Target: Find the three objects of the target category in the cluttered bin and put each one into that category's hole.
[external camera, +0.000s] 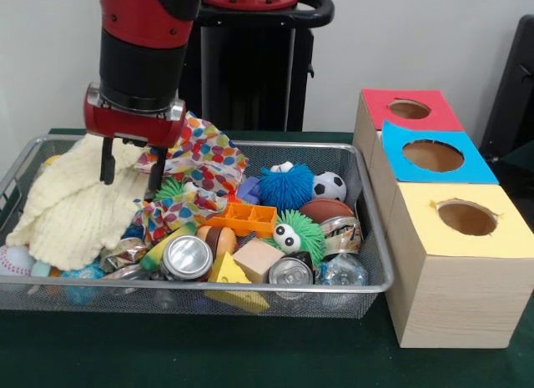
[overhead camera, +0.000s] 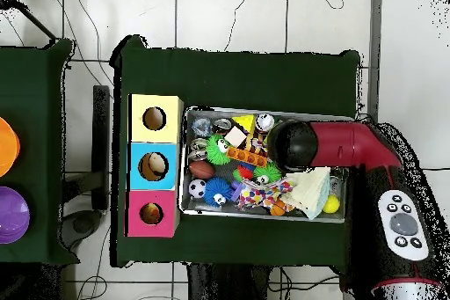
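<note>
A wire-mesh bin (external camera: 377,263) holds a jumble of objects. My gripper (external camera: 130,171) hangs open over its left part, one fingertip at the cream knitted cloth (external camera: 75,204), the other at the edge of the polka-dot cloth (external camera: 204,163). Nothing sits between the fingers. Beside these lie a blue fuzzy ball (external camera: 285,188), a green fuzzy ball with eyes (external camera: 299,234), a small soccer ball (external camera: 330,185), two silver cans (external camera: 187,256) (external camera: 290,273), an orange plastic tray (external camera: 242,219) and a wooden block (external camera: 257,256). In the overhead view the arm (overhead camera: 294,142) covers the gripper.
Right of the bin stand three wooden boxes, each with a round hole: a red-topped box (external camera: 409,109) farthest, a blue-topped box (external camera: 434,156) in the middle, a yellow-topped box (external camera: 465,217) nearest. A baseball (external camera: 15,259) lies at the bin's left end. Green cloth (external camera: 250,355) covers the table.
</note>
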Available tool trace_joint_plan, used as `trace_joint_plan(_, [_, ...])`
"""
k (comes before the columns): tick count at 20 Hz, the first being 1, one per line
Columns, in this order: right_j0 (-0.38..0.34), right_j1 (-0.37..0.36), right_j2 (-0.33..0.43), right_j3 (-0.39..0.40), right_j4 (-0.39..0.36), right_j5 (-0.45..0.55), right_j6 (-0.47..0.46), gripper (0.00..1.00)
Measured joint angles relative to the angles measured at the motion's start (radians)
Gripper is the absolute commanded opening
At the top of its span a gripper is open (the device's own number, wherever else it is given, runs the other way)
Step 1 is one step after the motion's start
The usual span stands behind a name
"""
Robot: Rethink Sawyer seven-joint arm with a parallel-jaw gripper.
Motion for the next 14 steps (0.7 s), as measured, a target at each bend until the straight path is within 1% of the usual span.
trace_joint_plan(14, [0.017, 0.066, 0.0, -0.005, -0.002, -0.006, 0.0, 1.0])
